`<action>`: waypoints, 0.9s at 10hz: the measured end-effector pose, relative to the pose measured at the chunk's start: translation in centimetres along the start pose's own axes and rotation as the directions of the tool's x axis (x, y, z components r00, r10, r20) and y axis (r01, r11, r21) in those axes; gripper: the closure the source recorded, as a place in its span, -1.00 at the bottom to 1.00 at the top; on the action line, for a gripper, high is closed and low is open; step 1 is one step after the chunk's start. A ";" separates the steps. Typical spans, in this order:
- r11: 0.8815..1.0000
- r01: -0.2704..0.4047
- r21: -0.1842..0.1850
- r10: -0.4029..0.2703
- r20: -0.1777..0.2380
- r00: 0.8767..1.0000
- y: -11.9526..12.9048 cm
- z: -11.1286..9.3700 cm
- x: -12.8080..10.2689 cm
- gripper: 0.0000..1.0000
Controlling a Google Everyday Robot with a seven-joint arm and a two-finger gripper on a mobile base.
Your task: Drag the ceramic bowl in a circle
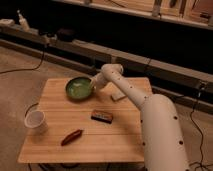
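Wood tbl (125,135): ceramic bowl (77,88) w/ gripper (93,86) at its arm-side rim, grip state unclear.

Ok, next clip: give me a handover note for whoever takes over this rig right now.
Gripper: at the right rim of the ceramic bowl; a grip cannot be confirmed.
Bowl: upright on the table, far side, left of centre.
Nearby: white cup at the left edge, dark bar mid-table.
Done: arm positioned at the bowl.
Left: the whole circle drag, probably keeping clear of the bar.
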 end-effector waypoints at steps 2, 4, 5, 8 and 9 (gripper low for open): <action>0.997 -0.060 -0.046 0.062 0.033 0.998 0.8 -0.4 -0.9 0.98; 0.994 -0.088 -0.063 0.091 0.039 0.995 1.3 -1.2 -1.1 1.00; 0.994 -0.086 -0.061 0.089 0.040 0.995 1.1 -1.1 -1.2 1.00; 0.994 -0.087 -0.060 0.089 0.039 0.995 1.2 -1.1 -1.2 1.00; 0.994 -0.087 -0.061 0.090 0.039 0.995 1.2 -1.1 -1.2 1.00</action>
